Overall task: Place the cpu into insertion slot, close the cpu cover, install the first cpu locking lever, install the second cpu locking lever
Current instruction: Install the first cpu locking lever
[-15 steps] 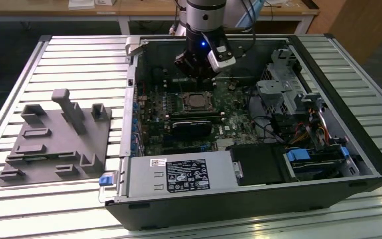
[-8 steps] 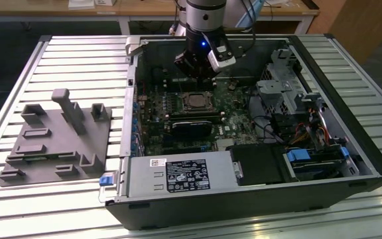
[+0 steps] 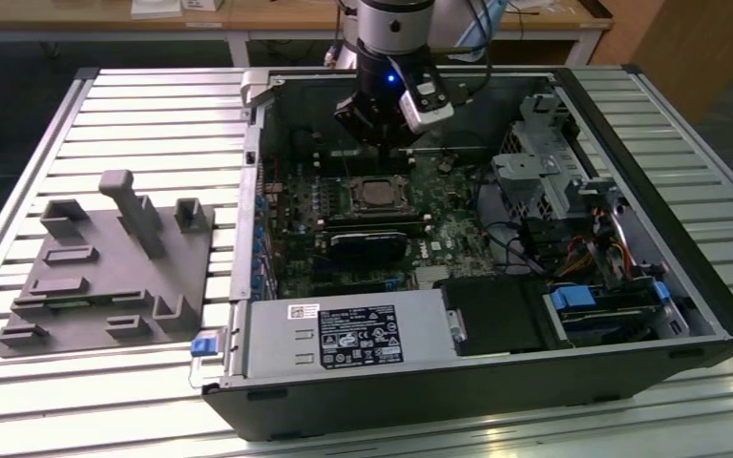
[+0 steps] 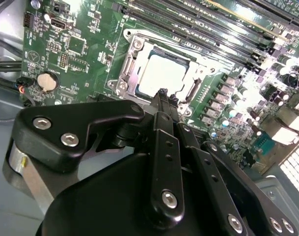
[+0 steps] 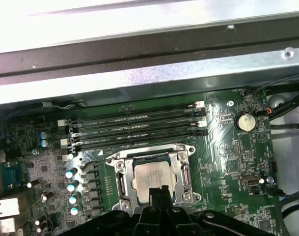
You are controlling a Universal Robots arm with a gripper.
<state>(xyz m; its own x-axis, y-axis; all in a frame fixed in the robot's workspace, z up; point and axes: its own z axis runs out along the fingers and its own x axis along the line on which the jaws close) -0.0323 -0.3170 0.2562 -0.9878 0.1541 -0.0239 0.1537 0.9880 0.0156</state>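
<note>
The cpu (image 5: 151,176) (image 4: 161,73) lies flat in the insertion slot (image 3: 373,194), its pale metal face up. The silvery cpu cover (image 5: 151,158) (image 4: 131,64) lies down around it as a frame. A thin metal rod (image 5: 102,160) angles away from one corner of that frame. My gripper (image 4: 161,93) (image 5: 159,189) hangs just above the chip's edge. Its black fingers (image 4: 164,147) are pressed together, with nothing between them. In the exterior view the gripper (image 3: 386,143) is inside the open computer case, over the far part of the green board.
Long black memory slots (image 5: 134,125) run beside the socket, and a coin battery (image 5: 245,121) sits on the board. A black-finned card (image 3: 369,239), the power supply (image 3: 341,334) and a drive cage (image 3: 545,172) crowd the case. A grey fixture plate (image 3: 112,277) lies at the exterior view's left.
</note>
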